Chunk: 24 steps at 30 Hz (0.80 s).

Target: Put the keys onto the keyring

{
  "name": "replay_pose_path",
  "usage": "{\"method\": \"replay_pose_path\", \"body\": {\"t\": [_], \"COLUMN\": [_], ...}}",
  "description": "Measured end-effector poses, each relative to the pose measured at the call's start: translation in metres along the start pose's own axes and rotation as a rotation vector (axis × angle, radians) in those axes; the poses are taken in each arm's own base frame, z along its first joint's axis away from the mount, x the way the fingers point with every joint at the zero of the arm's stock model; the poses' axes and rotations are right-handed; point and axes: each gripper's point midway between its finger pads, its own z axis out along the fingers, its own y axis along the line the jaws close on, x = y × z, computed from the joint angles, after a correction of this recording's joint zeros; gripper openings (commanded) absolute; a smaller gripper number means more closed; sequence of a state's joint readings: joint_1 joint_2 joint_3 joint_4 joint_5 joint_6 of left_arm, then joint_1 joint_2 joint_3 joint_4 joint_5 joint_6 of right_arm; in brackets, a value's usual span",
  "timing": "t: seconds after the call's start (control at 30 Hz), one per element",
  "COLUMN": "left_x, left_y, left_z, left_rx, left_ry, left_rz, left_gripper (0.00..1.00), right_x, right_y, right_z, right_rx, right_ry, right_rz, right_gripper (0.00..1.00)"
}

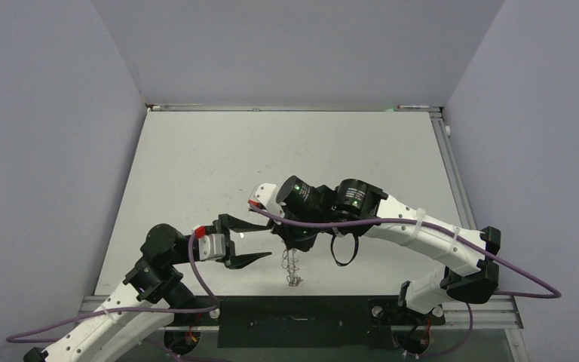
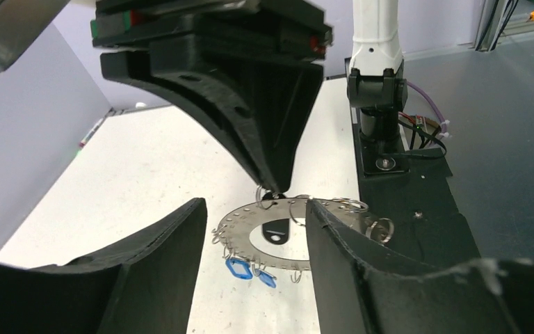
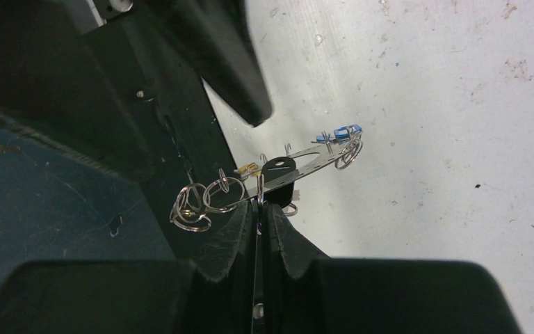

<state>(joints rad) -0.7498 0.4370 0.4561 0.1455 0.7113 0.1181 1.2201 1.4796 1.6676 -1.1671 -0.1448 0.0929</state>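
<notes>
Being clamped at its rim by the right gripper (image 3: 259, 206), the keyring (image 3: 313, 158) is faced by the wide-spread left gripper (image 2: 255, 206) (blue keys (image 2: 240, 268) hung beneath).

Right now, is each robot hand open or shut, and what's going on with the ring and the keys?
keyring: tilted, pinched at its rim by the right hand.
right hand: shut on the keyring.
left hand: open, holding nothing.
blue keys: hanging from the keyring's loops.
black key: against the keyring; I cannot tell if it is hooked on.
</notes>
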Motion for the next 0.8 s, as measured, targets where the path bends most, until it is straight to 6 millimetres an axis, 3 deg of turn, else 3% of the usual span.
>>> {"method": "replay_pose_path", "body": {"t": [0.27, 0.5, 0.67, 0.8], "left_x": [0.018, 0.022, 0.018, 0.014], "left_y": [-0.001, -0.012, -0.023, -0.030], "left_z": [0.008, 0.014, 0.015, 0.015], "left_rx": [0.033, 0.109, 0.168, 0.206], "left_ry": [0.053, 0.059, 0.042, 0.029], "left_rz": [-0.059, -0.099, -0.119, -0.126], "left_gripper": [0.33, 0.32, 0.39, 0.32], "right_x": [0.009, 0.010, 0.010, 0.011], "right_y": [0.025, 0.033, 0.034, 0.036], "right_z": [-0.001, -0.001, -0.001, -0.001], "right_rx": [-0.044, -0.059, -0.061, -0.064], "right_ry": [0.029, 0.031, 0.032, 0.033], "right_rz": [-0.066, -0.085, -0.091, -0.096], "right_gripper": [0.05, 0.05, 0.05, 0.05]}}
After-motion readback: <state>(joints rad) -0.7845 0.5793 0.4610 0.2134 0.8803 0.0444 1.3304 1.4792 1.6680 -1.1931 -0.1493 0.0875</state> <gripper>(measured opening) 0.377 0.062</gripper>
